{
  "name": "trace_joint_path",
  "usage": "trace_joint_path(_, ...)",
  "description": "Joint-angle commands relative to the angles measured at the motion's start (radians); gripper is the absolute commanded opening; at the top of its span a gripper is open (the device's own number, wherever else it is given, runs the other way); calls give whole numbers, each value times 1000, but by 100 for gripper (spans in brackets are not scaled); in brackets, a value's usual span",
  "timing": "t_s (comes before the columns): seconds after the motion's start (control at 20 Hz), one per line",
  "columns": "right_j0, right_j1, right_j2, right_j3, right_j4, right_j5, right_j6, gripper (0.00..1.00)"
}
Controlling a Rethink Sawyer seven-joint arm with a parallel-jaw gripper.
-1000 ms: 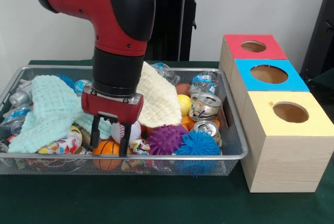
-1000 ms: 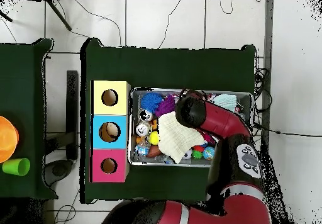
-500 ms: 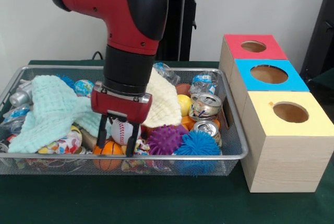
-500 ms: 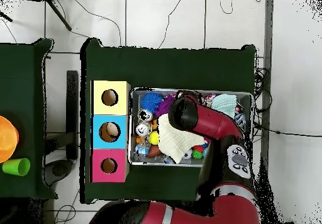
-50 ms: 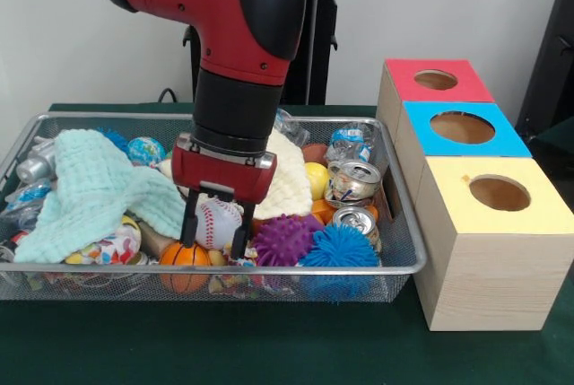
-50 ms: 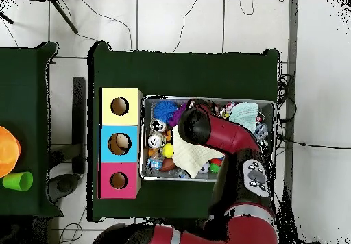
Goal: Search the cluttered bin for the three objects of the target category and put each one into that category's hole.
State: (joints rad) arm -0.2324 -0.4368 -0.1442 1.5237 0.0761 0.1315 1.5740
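My gripper (image 5: 215,234) hangs open in the wire bin (image 5: 405,240), low over the front of the pile. A white baseball (image 5: 218,220) with red stitching shows between its two black fingers (image 5: 190,229); whether they touch it I cannot tell. An orange basketball (image 5: 182,255) lies just below the left finger in the front view. A purple spiky ball (image 5: 282,240), a blue spiky ball (image 5: 339,249) and a yellow ball (image 5: 316,179) lie to the right. In the overhead view the red arm (image 6: 212,128) covers the gripper.
A mint cloth (image 5: 90,188) and a cream cloth (image 5: 289,179) drape over the pile. In the front view, cans and plastic bottles (image 5: 350,143) lie at the bin's right and back. Right of the bin stand three holed boxes: red (image 5: 437,80), blue (image 5: 462,126), yellow (image 5: 498,192).
The arm has carried the gripper to the right in the front view, from over the basketball to around the baseball. Its fingers stayed apart.
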Motion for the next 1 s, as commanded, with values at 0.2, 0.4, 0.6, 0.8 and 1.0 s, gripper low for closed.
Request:
trace_joint_path(0.2, -36, -40, 63, 47, 70, 246, 175, 100)
trace_joint_path(0.4, -31, -20, 47, -20, 78, 435, 149, 100)
trace_joint_path(0.6, -14, -12, 41, -20, 64, 468, 149, 100)
trace_joint_path(0.8, -3, -6, 44, -5, 62, 489, 170, 100)
trace_joint_path(1.0, -11, 12, 62, 7, 66, 499, 171, 100)
